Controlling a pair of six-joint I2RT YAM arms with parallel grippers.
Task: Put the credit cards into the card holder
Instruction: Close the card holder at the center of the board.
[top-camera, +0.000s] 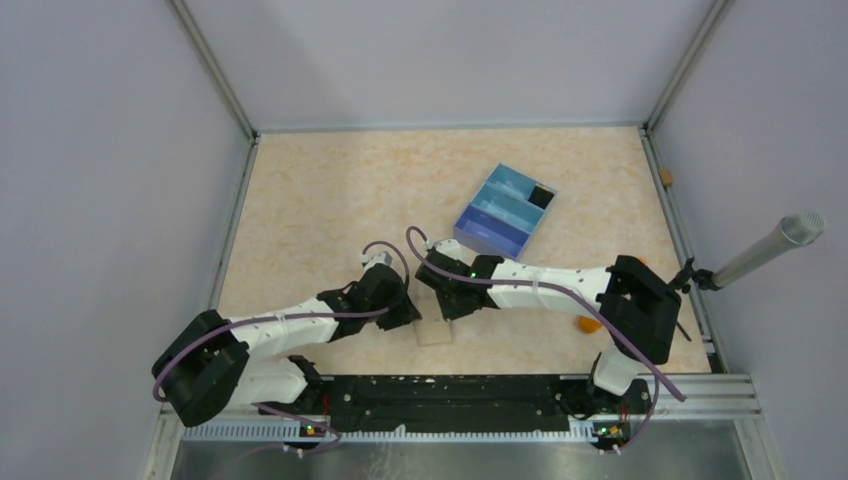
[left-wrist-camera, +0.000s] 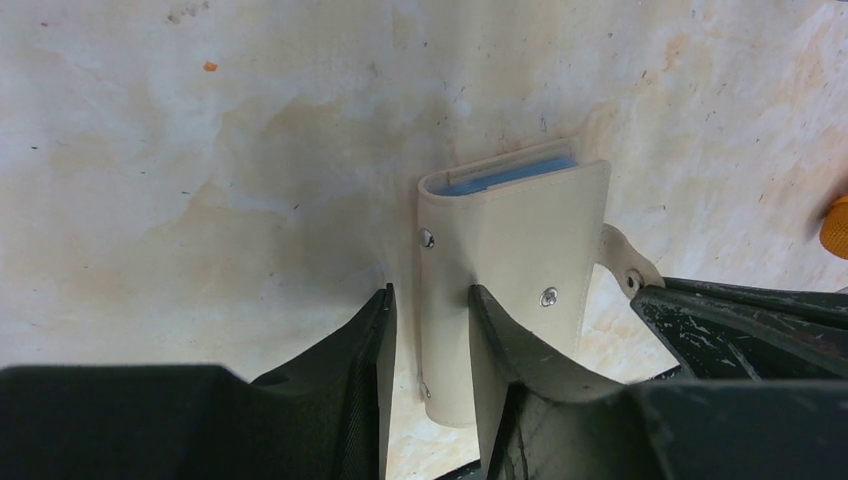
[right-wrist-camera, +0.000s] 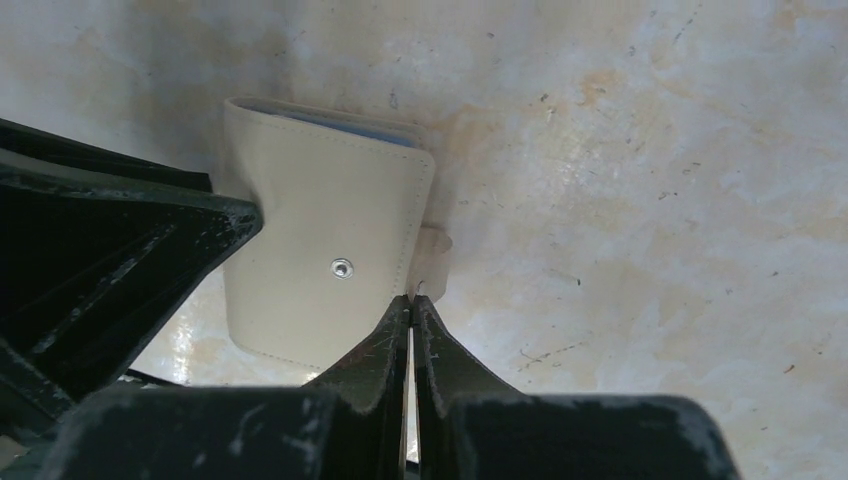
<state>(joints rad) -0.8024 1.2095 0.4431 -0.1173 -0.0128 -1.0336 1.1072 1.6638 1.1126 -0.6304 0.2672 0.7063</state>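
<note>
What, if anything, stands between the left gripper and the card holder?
Nothing visible does. The card holder lies partly between the left gripper's open fingers. The right gripper, shut, sits at the holder's strap, off to the side.

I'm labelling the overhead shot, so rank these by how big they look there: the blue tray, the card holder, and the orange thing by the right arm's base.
1. blue tray, clearly the largest.
2. card holder, only partly in view.
3. orange thing, the smallest and also partly hidden.
</note>
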